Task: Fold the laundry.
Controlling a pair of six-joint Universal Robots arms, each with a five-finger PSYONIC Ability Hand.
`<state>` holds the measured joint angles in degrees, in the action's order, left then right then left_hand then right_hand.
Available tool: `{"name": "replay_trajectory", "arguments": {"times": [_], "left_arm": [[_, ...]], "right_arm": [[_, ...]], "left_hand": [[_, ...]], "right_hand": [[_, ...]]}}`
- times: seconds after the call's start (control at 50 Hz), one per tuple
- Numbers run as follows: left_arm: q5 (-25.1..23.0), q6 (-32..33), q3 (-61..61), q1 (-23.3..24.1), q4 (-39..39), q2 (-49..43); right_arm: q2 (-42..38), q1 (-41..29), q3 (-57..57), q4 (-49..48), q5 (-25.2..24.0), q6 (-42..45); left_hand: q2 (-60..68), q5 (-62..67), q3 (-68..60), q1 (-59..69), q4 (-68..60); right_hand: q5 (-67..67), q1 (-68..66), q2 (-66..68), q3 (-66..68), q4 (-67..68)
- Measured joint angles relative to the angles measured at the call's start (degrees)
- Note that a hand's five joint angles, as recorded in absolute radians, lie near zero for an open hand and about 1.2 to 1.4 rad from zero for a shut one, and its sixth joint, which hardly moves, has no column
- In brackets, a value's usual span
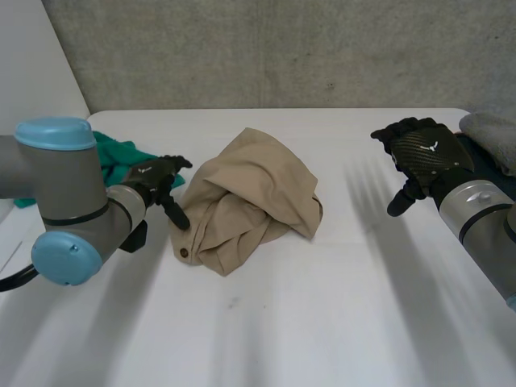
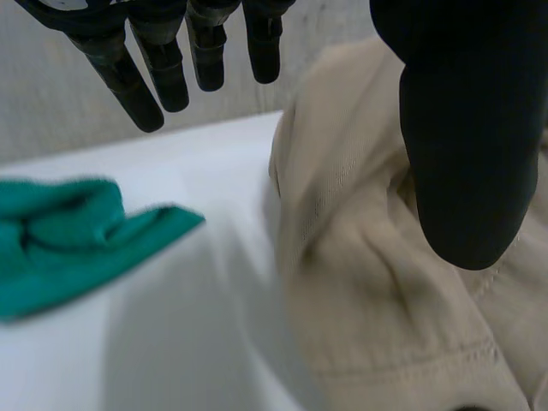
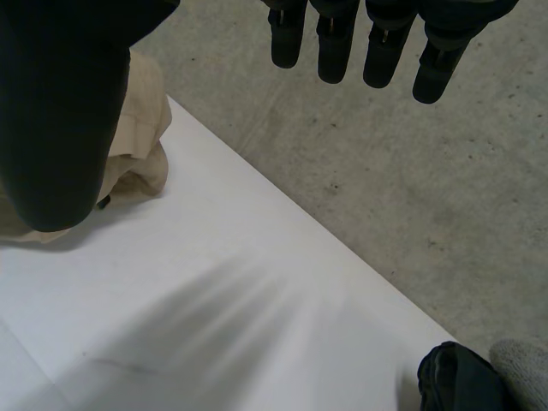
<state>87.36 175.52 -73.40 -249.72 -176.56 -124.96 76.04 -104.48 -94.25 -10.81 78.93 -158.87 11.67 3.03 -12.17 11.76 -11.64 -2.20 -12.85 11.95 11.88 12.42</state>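
The left robot hand (image 1: pixel 157 179) hangs just beside the near-left edge of the beige garment (image 1: pixel 254 193). Its fingers (image 2: pixel 163 77) are straight and apart from the thumb (image 2: pixel 467 154), and it holds nothing. In its own wrist view the thumb hangs over the cloth while the fingers point past it. This looks like a stance for reaching to an edge, not a grasp.

The right robot hand (image 1: pixel 423 157) is raised well apart from the garment on the other side. Its fingers are spread and empty, likely waiting for a hem to be found.

The beige garment, the piece to fold, lies crumpled in a heap in the middle of the white surface (image 1: pixel 322 306). No edge or corner is laid flat, so I judge that folding has not begun and it must first be spread out. A small dark button (image 1: pixel 184 252) shows at its near-left hem.

A green cloth (image 1: pixel 121 153) lies behind the left arm. A grey cloth (image 1: pixel 492 129) sits at the far right edge.

By count there are two robot hands and at least four cloths, beige, green, grey and a dark one. There is also one button.
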Motion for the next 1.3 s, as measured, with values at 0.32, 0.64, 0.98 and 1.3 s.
{"name": "replay_trajectory", "arguments": {"times": [0.32,0.64,0.98,1.3], "left_arm": [[1.2,-1.2,9.5,1.2,3.1,-10.3],[9.3,6.0,17.2,3.3,-12.7,8.0],[-4.2,2.7,21.0,17.4,-12.6,0.9],[-13.7,4.9,1.5,23.2,-13.5,-1.5]], "right_arm": [[-0.4,-0.1,0.0,0.0,0.0,0.2],[0.4,0.2,0.2,0.0,0.1,0.2],[2.1,2.7,0.9,0.1,0.1,-0.1],[1.3,6.1,3.2,1.7,-1.0,-2.9]], "left_hand": [[54.2,51.9,-53.3,49.7,-54.7],[56.8,54.3,-55.5,52.5,-56.8],[56.8,54.3,-55.7,53.3,-56.9],[10.7,8.7,-10.7,10.5,-10.4]], "right_hand": [[0.0,0.0,0.0,0.0,0.0],[0.0,0.0,0.0,0.0,0.0],[0.0,0.0,0.0,0.0,0.0],[0.0,0.0,0.0,0.0,0.0]]}}
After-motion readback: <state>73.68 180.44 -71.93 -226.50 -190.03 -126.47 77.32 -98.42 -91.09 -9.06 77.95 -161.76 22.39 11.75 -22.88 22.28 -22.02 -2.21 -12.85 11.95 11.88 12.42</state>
